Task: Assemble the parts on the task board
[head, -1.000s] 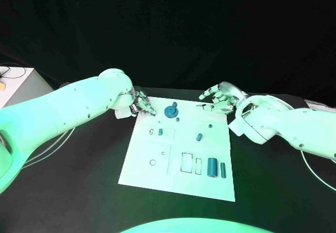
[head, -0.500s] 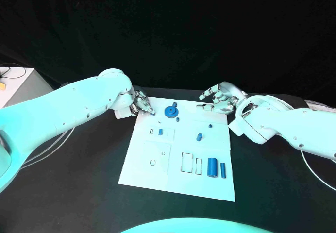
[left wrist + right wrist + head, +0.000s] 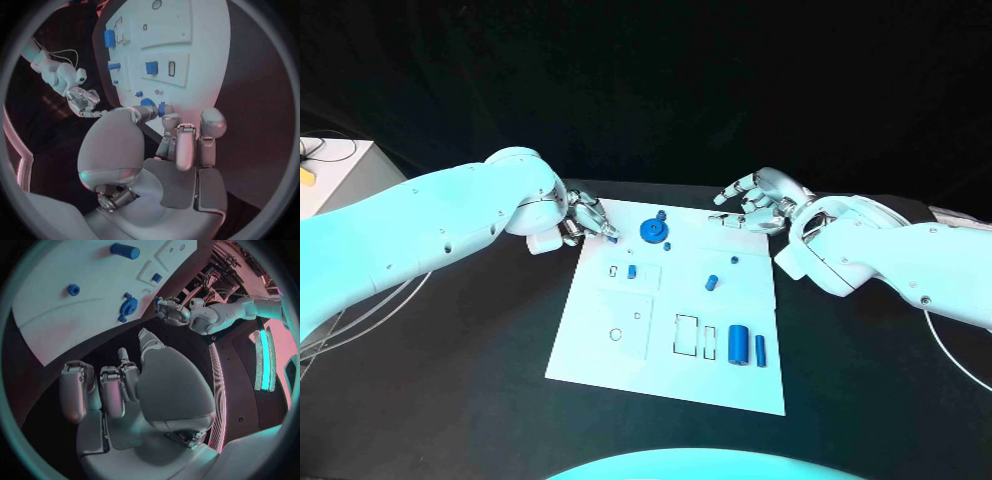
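Left hand (image 3: 584,220) sits at the far left corner of the flat white rectangular task board (image 3: 610,345), fingers curled in and pinched on a small blue part (image 3: 612,239) at the fingertips; the left wrist view shows a small blue piece (image 3: 162,108) at the thumb tip, just beside the board's edge. Grip looks like a light pinch, so I judge it held, not firmly seated. Right hand (image 3: 756,204) hovers past the board's far right corner, fingers apart, holding nothing. Round blue gear-like disc (image 3: 651,230) stands on the board just beside the left hand; small blue peg (image 3: 632,271) sits in a slot nearer the board's middle; short blue stub (image 3: 713,283) lies toward the board's right side; two long blue cylinders (image 3: 749,347) lie side by side at the near right corner beside an outlined rectangular recess (image 3: 688,335). Step in hand, as I read it: carry the pinched piece to its seat. To do it well: keep the pinch steady, clear the disc, align over the recess before lowering, press straight down. Which recess fits cannot be told. Black surface (image 3: 444,390) surrounds the board.
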`<state>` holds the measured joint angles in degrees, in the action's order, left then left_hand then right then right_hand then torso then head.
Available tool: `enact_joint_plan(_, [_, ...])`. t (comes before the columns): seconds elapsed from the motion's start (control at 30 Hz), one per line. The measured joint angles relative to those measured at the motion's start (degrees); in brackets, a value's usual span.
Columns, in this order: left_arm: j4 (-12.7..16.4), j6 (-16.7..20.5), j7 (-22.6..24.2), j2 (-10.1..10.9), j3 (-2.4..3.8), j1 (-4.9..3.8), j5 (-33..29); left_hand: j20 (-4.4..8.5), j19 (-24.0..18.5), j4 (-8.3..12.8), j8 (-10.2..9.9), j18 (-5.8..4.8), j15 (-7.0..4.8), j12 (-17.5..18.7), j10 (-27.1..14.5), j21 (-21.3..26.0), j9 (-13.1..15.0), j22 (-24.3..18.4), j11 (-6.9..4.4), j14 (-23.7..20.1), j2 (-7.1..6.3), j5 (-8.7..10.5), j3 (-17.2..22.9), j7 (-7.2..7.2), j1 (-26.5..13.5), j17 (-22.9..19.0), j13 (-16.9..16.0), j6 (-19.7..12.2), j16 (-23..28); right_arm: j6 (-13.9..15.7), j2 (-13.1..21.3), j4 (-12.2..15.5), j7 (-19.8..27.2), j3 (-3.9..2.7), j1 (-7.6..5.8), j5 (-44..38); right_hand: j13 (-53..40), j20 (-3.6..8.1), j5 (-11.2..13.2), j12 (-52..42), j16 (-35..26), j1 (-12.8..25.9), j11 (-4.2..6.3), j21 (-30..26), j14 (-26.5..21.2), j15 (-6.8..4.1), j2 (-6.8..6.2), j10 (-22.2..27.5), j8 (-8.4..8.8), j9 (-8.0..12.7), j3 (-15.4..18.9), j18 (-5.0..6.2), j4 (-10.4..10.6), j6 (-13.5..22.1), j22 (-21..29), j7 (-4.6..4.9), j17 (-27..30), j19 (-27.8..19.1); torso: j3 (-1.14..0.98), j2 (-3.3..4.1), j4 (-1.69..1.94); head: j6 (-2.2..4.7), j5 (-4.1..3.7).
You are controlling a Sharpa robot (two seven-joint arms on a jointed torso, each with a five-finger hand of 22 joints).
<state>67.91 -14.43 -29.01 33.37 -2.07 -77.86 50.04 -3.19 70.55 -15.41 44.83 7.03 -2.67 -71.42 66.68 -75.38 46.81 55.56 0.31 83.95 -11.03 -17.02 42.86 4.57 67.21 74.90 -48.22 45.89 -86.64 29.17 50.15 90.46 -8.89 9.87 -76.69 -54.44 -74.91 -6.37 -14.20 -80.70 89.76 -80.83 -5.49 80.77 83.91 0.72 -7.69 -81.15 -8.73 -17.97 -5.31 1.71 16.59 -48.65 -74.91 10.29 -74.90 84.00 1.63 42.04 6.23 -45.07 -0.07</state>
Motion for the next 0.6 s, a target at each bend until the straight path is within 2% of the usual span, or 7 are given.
enact_joint_plan(0.03, [0.87,0.14,0.00,0.46,-0.09,0.00,-0.01,0.00,0.00,0.00,0.01,0.00,-0.16,0.00,0.11,-0.17,0.00,0.22,-0.11,0.16,0.02,-0.03,0.00,0.00,-0.35,0.00,-0.22,0.00,0.00,0.00,0.03,0.00,0.00,0.00,0.00,0.00,0.00,0.00,0.00,0.00,0.00,0.00,0.00,0.00,0.00,0.00,0.00,0.00,0.00,0.00,0.00,0.00,0.00,0.00,0.00,0.00,0.00,0.00,0.00,-0.02,0.01,0.00,0.01])
enact_joint_plan(0.07, [1.68,0.28,-0.01,0.88,-0.19,0.00,0.00,0.00,0.00,2.51,0.04,0.00,-0.21,-0.18,0.21,-0.23,0.00,0.34,-0.21,0.21,-0.07,-0.05,2.51,-0.08,-0.82,0.00,-0.35,0.08,0.00,0.00,0.07,-0.02,0.00,0.00,0.00,0.00,0.00,0.00,0.00,0.00,0.00,0.00,0.00,0.00,0.00,0.00,0.00,0.00,0.00,0.00,0.00,0.00,0.00,0.00,0.00,0.00,0.00,0.00,0.01,-0.05,0.02,-0.03,0.02])
enact_joint_plan(0.1, [2.26,0.38,-0.01,1.16,-0.27,0.00,0.01,0.00,0.00,3.20,0.04,0.00,-0.23,-0.20,0.24,-0.23,0.00,0.40,-0.23,0.18,-0.36,-0.04,3.20,-0.09,-1.12,0.00,-0.43,0.08,0.00,0.00,0.09,-0.02,0.00,0.00,0.00,0.00,0.00,0.00,0.00,0.00,0.00,0.00,0.00,0.00,0.00,0.00,0.00,0.00,0.00,0.00,0.00,0.00,0.00,0.00,0.00,0.00,0.00,0.00,0.01,-0.07,0.04,-0.06,0.05])
enact_joint_plan(0.37, [7.26,2.02,-0.01,4.09,-1.50,0.20,1.08,0.32,0.73,3.24,0.56,0.01,-0.41,-0.80,1.53,-0.93,0.00,1.70,-0.50,0.00,-0.60,-1.09,3.23,-0.01,-2.41,0.00,-1.61,0.43,-0.34,-0.03,0.14,-0.19,-0.03,0.01,0.00,0.01,0.01,0.00,-1.12,0.00,0.00,0.00,0.00,0.00,0.00,0.00,0.00,0.00,0.00,0.03,-0.33,0.00,0.00,0.00,0.01,0.00,0.00,0.00,0.03,-0.37,0.19,-0.20,0.37])
enact_joint_plan(0.6, [10.18,3.72,-0.01,5.44,-2.34,0.56,2.67,0.32,1.12,3.26,0.62,0.01,-0.61,-0.88,2.06,-1.17,-0.01,2.27,-0.62,0.20,-0.69,-1.17,3.25,-0.11,-2.60,0.00,-2.07,0.55,-0.51,-0.07,0.02,-0.40,-0.03,0.01,0.00,0.01,0.01,0.00,-2.66,0.00,0.00,0.00,0.00,0.00,0.00,0.00,0.00,0.00,0.22,0.06,-0.65,0.00,0.00,0.00,0.00,0.00,0.00,0.00,0.10,-0.57,0.23,-0.48,0.59])
